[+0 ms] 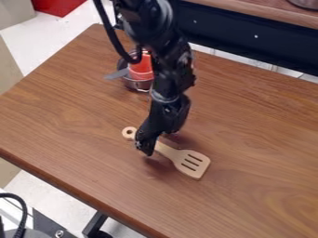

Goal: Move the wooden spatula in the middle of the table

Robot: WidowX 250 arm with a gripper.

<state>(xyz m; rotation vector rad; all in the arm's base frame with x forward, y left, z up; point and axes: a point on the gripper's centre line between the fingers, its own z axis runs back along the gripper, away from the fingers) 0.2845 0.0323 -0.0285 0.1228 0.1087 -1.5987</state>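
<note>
A: What's the step, & how do we do it well?

B: Prob. letting go & backing away, w/ the spatula already set down. We want our black robot gripper (146,148) open & clear of the slim handle (164,148) of the pale wooden spatula w/ a slotted blade (179,157), low but w/o scraping the brown wood-grain table (261,139).

A: Then?

B: We stay open, do a tiny test lift, then go up slow. The blade's prob. the heavy side, so a hold too near the ring end (129,137) may let it tip or swivel; closer to the blade = better balance.

A: Are we released or clenched rn?

B: Can't tell, nor if we've got the handle.

A: Spatula's pos. rel. to us?

B: On the table, right at the gripper, which hides part of the handle. Ring end's just upper L of it in the view, blade's lower R. Contact? Can't say.
</note>
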